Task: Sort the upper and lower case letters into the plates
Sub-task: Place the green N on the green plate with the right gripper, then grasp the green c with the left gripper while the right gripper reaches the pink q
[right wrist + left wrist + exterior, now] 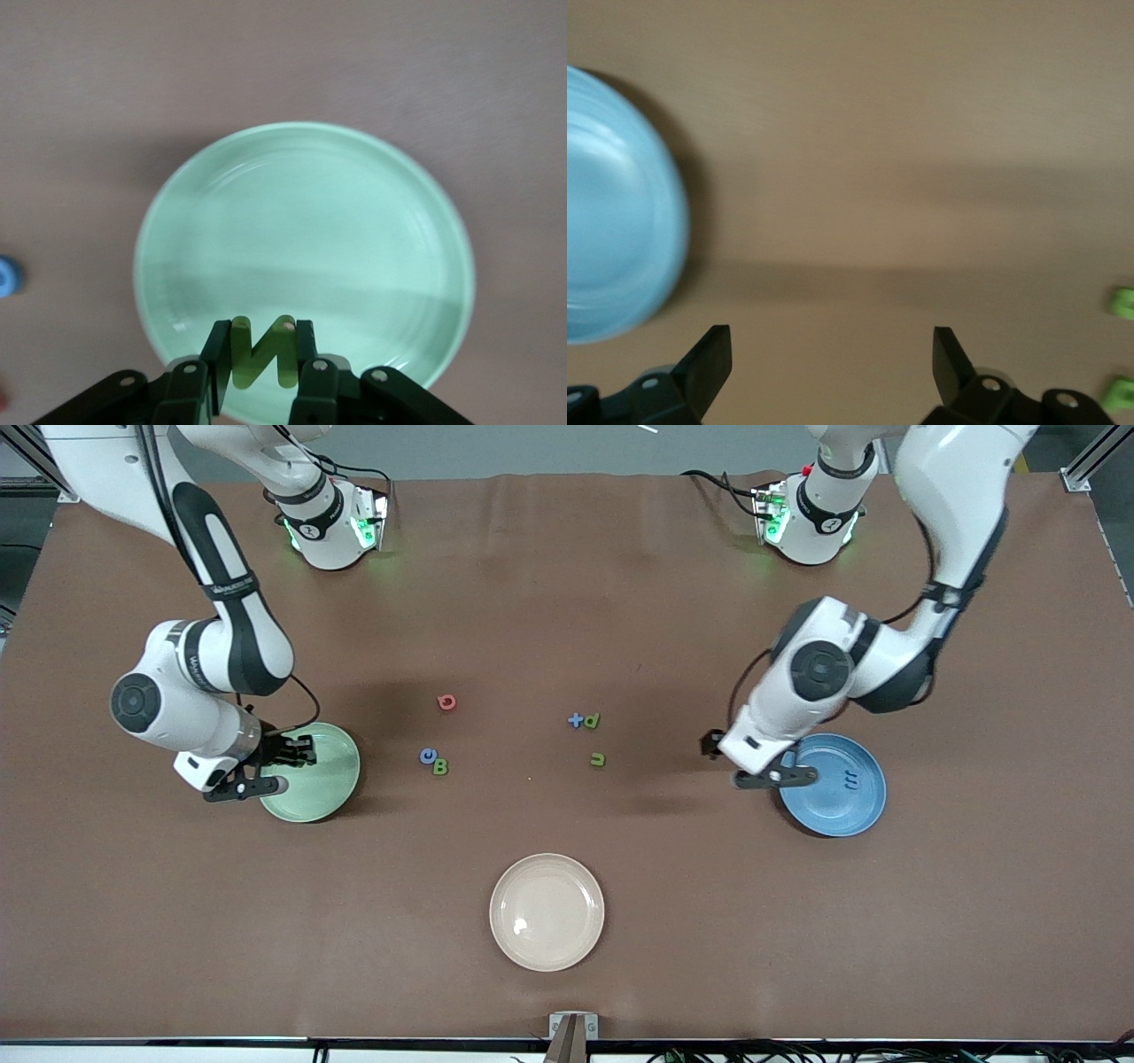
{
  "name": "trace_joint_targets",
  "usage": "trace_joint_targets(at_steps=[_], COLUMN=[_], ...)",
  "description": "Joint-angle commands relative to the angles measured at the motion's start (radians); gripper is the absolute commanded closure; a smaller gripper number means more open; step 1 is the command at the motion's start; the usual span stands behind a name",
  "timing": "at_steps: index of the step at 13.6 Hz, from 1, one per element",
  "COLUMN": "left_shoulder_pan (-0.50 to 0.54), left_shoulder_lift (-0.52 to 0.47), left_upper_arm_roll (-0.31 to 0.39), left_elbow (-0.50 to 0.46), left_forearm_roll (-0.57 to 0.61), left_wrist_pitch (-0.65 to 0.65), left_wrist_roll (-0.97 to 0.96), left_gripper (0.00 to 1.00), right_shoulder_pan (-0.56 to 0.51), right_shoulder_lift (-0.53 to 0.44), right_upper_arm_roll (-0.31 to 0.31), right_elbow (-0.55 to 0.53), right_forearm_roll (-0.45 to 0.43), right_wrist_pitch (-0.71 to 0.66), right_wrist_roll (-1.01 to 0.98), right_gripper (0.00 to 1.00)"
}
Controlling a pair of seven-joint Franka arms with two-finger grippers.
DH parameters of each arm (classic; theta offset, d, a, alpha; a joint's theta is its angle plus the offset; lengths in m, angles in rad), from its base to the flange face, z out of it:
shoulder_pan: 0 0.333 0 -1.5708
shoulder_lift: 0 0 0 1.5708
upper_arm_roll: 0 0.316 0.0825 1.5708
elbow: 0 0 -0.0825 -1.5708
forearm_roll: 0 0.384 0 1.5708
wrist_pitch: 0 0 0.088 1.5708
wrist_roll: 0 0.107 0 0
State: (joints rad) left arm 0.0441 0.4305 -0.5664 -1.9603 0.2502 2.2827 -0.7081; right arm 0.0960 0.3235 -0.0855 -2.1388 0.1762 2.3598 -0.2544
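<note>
My right gripper hangs over the pale green plate, shut on a green letter N that stands upright between its fingers above the plate. My left gripper is open with nothing in it, over bare table beside the blue plate. In the front view it sits at the edge of that plate, where a small blue letter lies. Loose on the table between the plates: a red letter, a blue one touching a green B, a blue piece beside a green one, and another green letter.
A cream-beige plate stands near the table's front edge, midway between the arms. Two green letters show at the rim of the left wrist view. Both arm bases stand along the table's back edge.
</note>
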Motion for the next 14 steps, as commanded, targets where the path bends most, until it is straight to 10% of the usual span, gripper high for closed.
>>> trace_joint_targets(at_steps=[1, 8, 9, 10, 14], left_shoulder_pan=[-0.111, -0.260, -0.277, -0.305, -0.388], left_shoulder_lift=[0.124, 0.300, 0.316, 0.330, 0.361], left_upper_arm_roll=[0.008, 0.016, 0.025, 0.043, 0.106], left_elbow=[0.136, 0.290, 0.310, 0.328, 0.340], left_forearm_roll=[0.020, 0.103, 0.103, 0.103, 0.101], left_wrist_pitch=[-0.016, -0.005, -0.005, -0.003, 0.052], left_wrist_roll=[-0.146, -0.277, -0.281, -0.283, -0.281], left_gripper=[0.00, 0.00, 0.00, 0.00, 0.04], right_shoulder_pan=[-0.021, -0.012, -0.012, -0.012, 0.001], right_shoulder_lift=[0.043, 0.086, 0.085, 0.082, 0.063], right_upper_arm_roll=[0.015, 0.018, 0.018, 0.018, 0.024], right_elbow=[-0.022, -0.044, -0.039, -0.033, 0.037], right_forearm_roll=[-0.001, 0.002, 0.002, 0.002, 0.008], right_wrist_pitch=[0.071, 0.072, 0.049, 0.029, -0.084], right_wrist_roll=[-0.034, -0.031, -0.025, -0.020, 0.012], right_gripper=[1.00, 0.94, 0.70, 0.05, 0.00])
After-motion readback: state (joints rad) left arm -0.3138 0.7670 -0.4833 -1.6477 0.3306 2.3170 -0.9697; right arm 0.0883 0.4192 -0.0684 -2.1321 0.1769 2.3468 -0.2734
